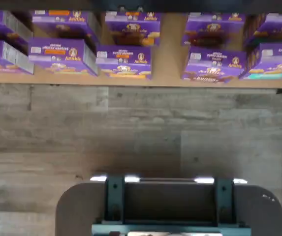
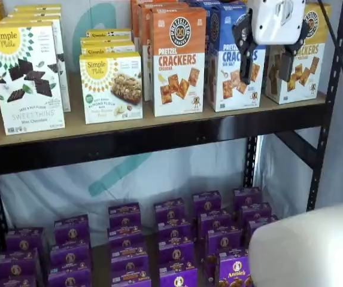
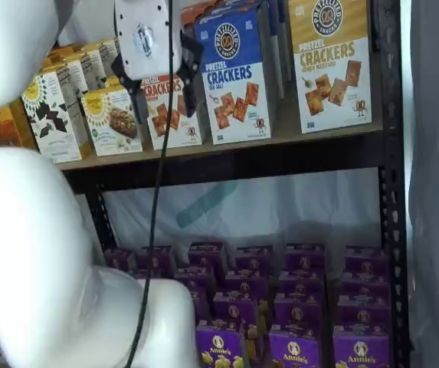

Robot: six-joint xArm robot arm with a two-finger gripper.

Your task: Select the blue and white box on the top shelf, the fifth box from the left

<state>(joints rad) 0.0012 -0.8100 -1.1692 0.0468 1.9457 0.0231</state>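
Note:
The blue and white box [image 2: 231, 66] stands upright on the top shelf [image 2: 159, 140], between an orange-topped box and a yellow-topped box. It shows in both shelf views [image 3: 234, 77]. My gripper [image 2: 266, 57] hangs in front of the shelf with its white body at the view's top edge. Its two black fingers [image 2: 243, 45] stand apart with a plain gap, and nothing is in them. In one shelf view it overlaps the box's right edge. In a shelf view the gripper [image 3: 162, 84] lies left of the box, over the orange-topped box. The wrist view does not show the box.
An orange-topped cheddar box [image 2: 179, 60], a yellow-topped box [image 3: 330, 61] and Simple Mills boxes [image 2: 24, 78] share the top shelf. Purple boxes [image 2: 171, 239] fill the low shelf and show in the wrist view [image 1: 126, 61]. A black upright [image 3: 391, 153] stands at the right. My white arm [image 3: 43, 253] fills the left.

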